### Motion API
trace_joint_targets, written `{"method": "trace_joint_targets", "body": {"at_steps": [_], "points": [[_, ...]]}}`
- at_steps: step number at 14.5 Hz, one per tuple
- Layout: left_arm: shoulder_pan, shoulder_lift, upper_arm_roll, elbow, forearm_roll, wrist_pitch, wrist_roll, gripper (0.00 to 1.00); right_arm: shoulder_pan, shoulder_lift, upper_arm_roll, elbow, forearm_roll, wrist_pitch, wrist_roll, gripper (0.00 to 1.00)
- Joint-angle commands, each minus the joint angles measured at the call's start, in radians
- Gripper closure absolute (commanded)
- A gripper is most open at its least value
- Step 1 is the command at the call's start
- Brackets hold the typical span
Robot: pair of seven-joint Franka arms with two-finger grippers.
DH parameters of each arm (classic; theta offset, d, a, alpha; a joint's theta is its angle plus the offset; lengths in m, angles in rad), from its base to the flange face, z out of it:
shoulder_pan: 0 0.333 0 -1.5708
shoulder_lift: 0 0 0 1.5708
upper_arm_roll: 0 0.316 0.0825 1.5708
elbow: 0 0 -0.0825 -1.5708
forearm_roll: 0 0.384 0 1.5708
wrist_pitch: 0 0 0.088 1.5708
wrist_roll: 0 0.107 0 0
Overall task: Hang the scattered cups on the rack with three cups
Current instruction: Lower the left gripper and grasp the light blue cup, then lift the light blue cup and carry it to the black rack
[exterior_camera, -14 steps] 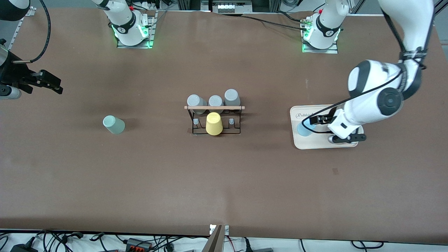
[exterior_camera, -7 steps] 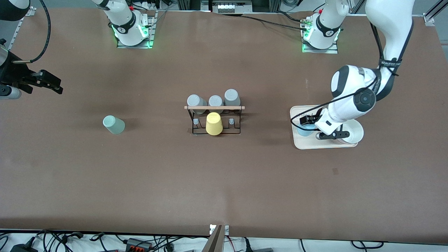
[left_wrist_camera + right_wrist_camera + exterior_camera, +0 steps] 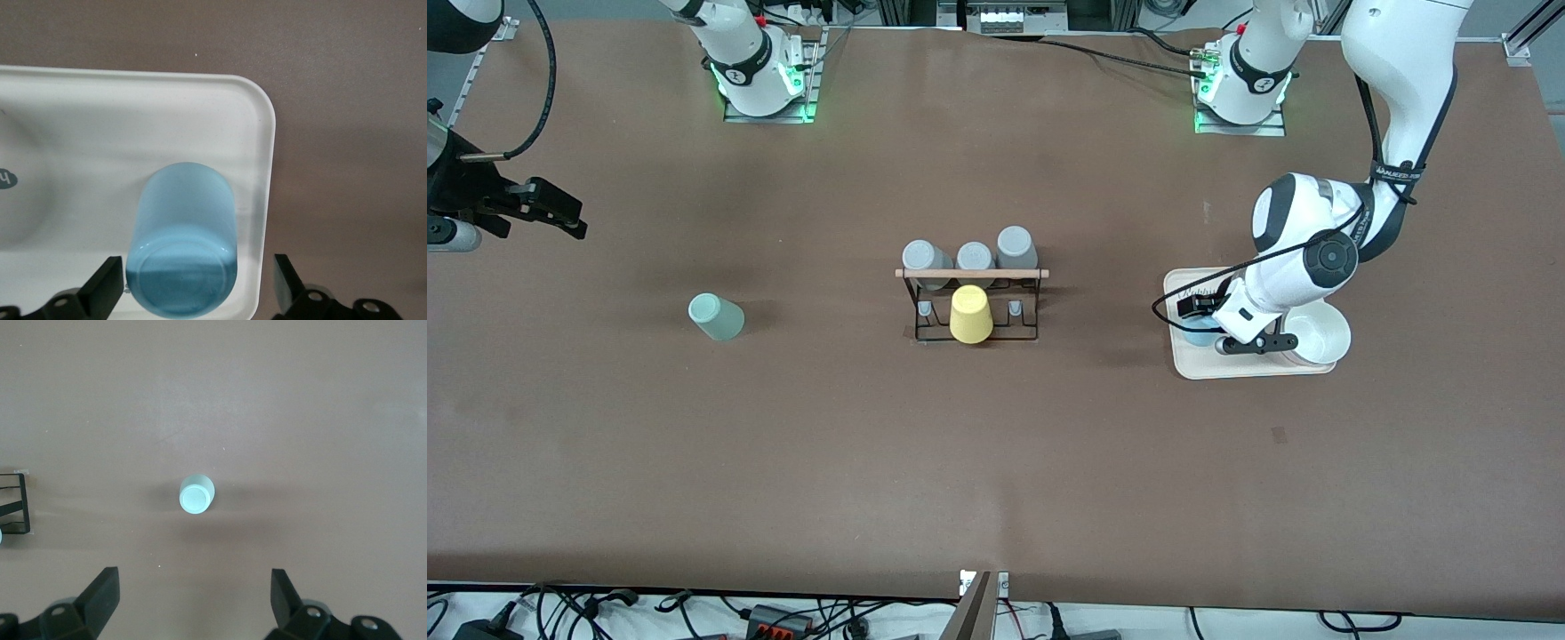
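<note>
While the right gripper (image 3: 560, 218) waits with its fingers spread wide above the right arm's end of the table, the mint cup (image 3: 716, 316) stands alone on the bare brown table, well apart from the rack (image 3: 971, 307). That rack carries a yellow cup (image 3: 970, 314) nearer the front camera and three grey cups (image 3: 967, 253) farther from it. The blue cup (image 3: 181, 237) stands upside down on the cream tray (image 3: 1209, 366), beside a white bowl (image 3: 1319, 336). The left gripper (image 3: 200, 290) straddles the blue cup, fingers wide and not touching it. Since a second ago the left arm has drawn in toward the blue cup, uncovering the bowl.
</note>
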Motion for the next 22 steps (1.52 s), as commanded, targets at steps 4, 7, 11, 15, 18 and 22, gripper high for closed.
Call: {"method": "trace_joint_targets", "body": {"at_steps": [4,7,11,15,18,22], "points": [[-0.002,-0.007,0.0,-0.007,0.023,0.013,-0.009,0.22,0.007,0.0,-0.002,0.006,0.002,-0.014,-0.007,0.0],[-0.001,-0.009,0.0,-0.005,0.028,0.01,-0.009,0.42,0.007,0.003,-0.002,0.006,0.0,-0.011,-0.009,0.0],[0.001,-0.038,0.006,0.007,0.029,-0.001,-0.006,0.58,0.016,0.005,0.0,0.006,0.0,-0.009,-0.007,0.0],[0.001,-0.05,0.005,0.173,0.049,-0.181,-0.076,0.58,0.021,0.007,0.0,0.006,0.0,-0.006,-0.005,0.0],[-0.022,-0.041,-0.023,0.29,0.047,-0.28,-0.206,0.58,0.018,0.003,-0.002,0.007,0.002,-0.004,-0.005,0.0],[-0.131,-0.037,-0.029,0.386,0.034,-0.283,-0.462,0.58,0.019,0.003,-0.002,0.007,0.002,-0.003,-0.004,0.0]]}}
